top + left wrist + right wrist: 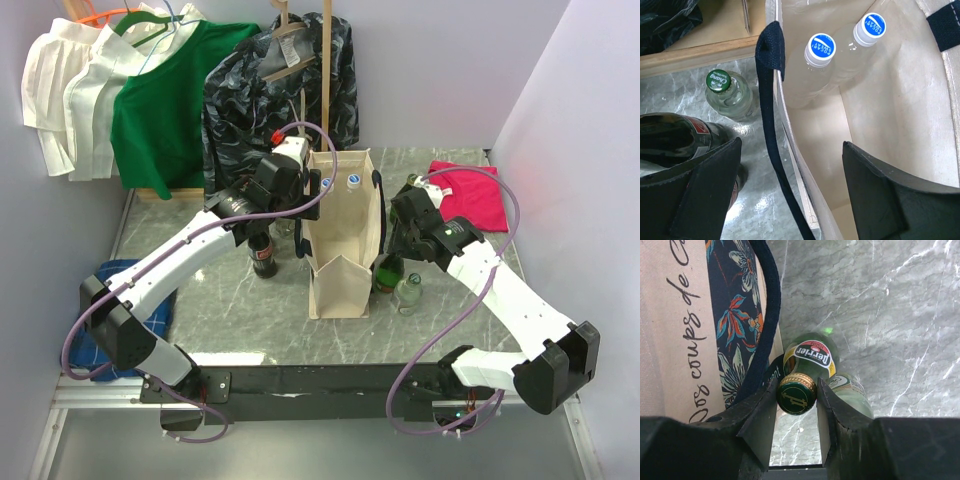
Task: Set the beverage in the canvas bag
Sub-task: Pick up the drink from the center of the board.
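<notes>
Right gripper (796, 396) flanking green bottle (812, 354) — maybe touching, canvas bag (670, 315) alongside

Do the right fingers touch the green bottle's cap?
Touching. The right wrist view shows both fingers pressed against the cap of the green bottle, with no gap on either side.

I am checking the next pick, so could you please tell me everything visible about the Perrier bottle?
The Perrier bottle is dark green, glass by its look, with a green-and-gold cap and a red, white and yellow neck label. It stands upright on the table beside the bag's outer wall, a clear bottle close against it. The right gripper's fingers flank its cap; whether they press it is unclear.
</notes>
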{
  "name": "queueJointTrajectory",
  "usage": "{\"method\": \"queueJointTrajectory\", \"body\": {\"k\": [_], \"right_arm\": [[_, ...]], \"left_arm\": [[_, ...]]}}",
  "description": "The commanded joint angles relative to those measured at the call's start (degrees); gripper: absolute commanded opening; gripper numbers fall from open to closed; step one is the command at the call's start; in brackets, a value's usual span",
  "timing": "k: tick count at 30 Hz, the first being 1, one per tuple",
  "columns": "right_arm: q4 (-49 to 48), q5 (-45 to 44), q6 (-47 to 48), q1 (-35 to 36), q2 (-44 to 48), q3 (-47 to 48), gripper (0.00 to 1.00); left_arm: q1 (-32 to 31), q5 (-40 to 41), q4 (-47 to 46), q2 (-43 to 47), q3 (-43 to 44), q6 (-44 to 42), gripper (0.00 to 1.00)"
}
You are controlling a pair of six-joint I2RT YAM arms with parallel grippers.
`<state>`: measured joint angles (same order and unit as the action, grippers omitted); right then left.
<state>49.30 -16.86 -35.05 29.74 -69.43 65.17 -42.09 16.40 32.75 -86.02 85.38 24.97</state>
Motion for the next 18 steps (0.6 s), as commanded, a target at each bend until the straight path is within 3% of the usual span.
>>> {"method": "queueJointTrajectory", "body": {"k": [1, 18], "right_arm": [[-1.0, -0.8, 0.3, -0.3, -0.6, -1.4, 0.36], [-0.7, -0.1, 0.7, -0.4, -1.8, -2.1, 0.43]], "left_arm": [[-0.1, 0.6, -0.1, 1.6, -0.5, 0.9, 0.86], [-0.1, 0.6, -0.2, 1.3, -0.8, 1.2, 0.86]]}}
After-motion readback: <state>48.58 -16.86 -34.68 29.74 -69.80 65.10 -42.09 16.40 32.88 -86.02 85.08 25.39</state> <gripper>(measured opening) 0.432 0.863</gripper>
